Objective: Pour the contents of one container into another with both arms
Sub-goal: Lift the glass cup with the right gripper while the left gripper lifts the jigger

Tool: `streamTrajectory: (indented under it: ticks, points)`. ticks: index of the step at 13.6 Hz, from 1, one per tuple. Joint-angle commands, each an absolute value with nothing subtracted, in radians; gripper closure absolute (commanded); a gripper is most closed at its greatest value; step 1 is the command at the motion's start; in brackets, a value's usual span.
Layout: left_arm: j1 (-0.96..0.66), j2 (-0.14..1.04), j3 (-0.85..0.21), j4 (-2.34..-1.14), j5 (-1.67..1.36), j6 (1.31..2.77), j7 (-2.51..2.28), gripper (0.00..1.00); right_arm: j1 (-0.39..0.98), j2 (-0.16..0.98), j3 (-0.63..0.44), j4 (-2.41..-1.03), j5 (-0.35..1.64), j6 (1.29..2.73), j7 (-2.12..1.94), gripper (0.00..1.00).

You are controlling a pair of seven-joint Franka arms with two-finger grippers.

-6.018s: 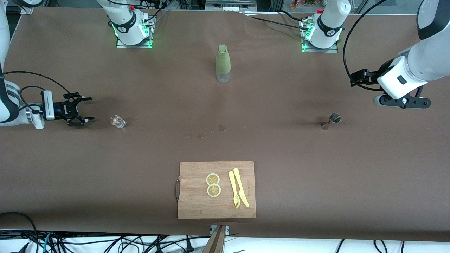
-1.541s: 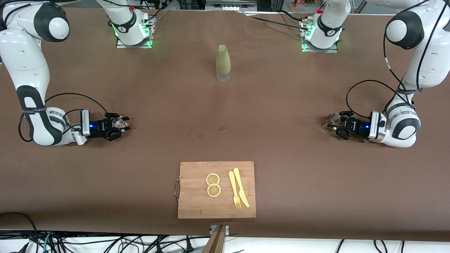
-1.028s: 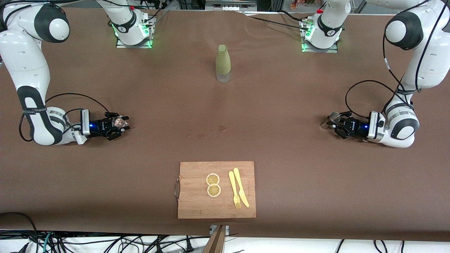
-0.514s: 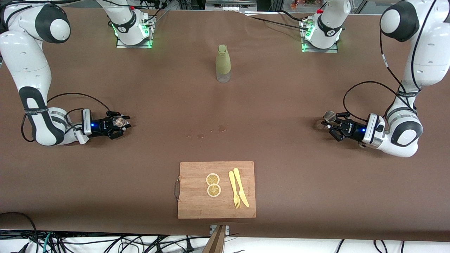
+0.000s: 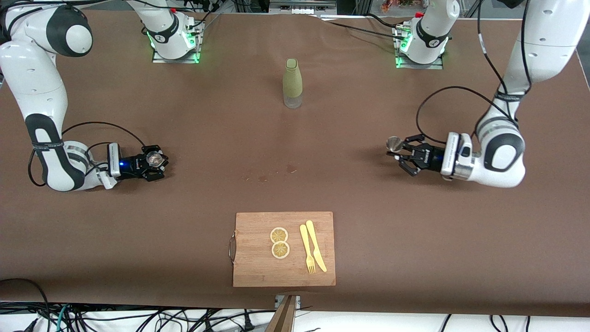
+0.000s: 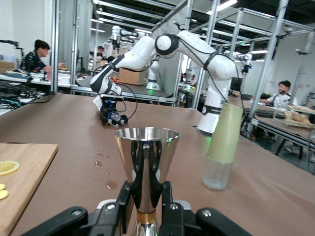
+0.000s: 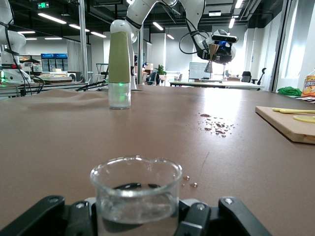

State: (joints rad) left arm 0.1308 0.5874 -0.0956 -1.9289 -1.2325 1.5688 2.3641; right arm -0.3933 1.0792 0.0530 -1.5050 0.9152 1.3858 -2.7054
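Down low at the right arm's end of the surface [image 5: 350, 152], the right tool [image 5: 156, 162] is seen closed around the little clear glass [image 5: 153, 158], which is held between its black fingers [image 7: 78, 216]. From the right wrist view the glass [image 7: 136, 189] is seen upright, with a bit of clear liquid in its bottom; whether it is resting on the brown surface or held just above it cannot be told. Toward the left arm's end, the left tool [image 5: 400, 154] is closed on the silver jigger [image 5: 393, 143], which is pinched at its thin waist and held up in the air over the bare brown surface. In the left wrist view the jigger [image 6: 147, 157] is shown standing straight, with its round rim on top and the fingers [image 6: 166, 196] pressed on both sides of its waist. Between the two tools, small wet drops [image 5: 290, 168] are seen on the surface. Farther from the front camera, near the middle, a tall green bottle [image 5: 292, 83] is standing upright. Nearer to the front camera, a wooden board [image 5: 258, 267] is laid flat, and on it two lemon slices [image 5: 279, 242] are placed beside a yellow fork [image 5: 307, 249] and a yellow knife [image 5: 316, 245].
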Motion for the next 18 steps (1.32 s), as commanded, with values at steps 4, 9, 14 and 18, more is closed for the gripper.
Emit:
streamTrajectory:
  ticks: [4, 9, 14, 18]
  points:
    - [-0.015, 0.525, -0.095, -2.091, -1.561, 1.666, 2.476, 1.00, -0.379, 1.083, 0.054, -1.508, 0.914, 1.374, -2.686, 1.00]
    - [-0.089, 0.554, -0.097, -2.100, -1.643, 1.695, 2.552, 1.00, -0.361, 1.025, 0.054, -1.540, 0.920, 1.374, -2.652, 1.00]
    - [-0.158, 0.571, -0.097, -2.100, -1.654, 1.738, 2.559, 1.00, -0.307, 0.896, 0.046, -1.594, 0.922, 1.394, -2.580, 1.00]
    - [-0.213, 0.604, -0.097, -2.098, -1.762, 1.767, 2.678, 1.00, -0.266, 0.767, 0.048, -1.666, 0.931, 1.408, -2.475, 1.00]
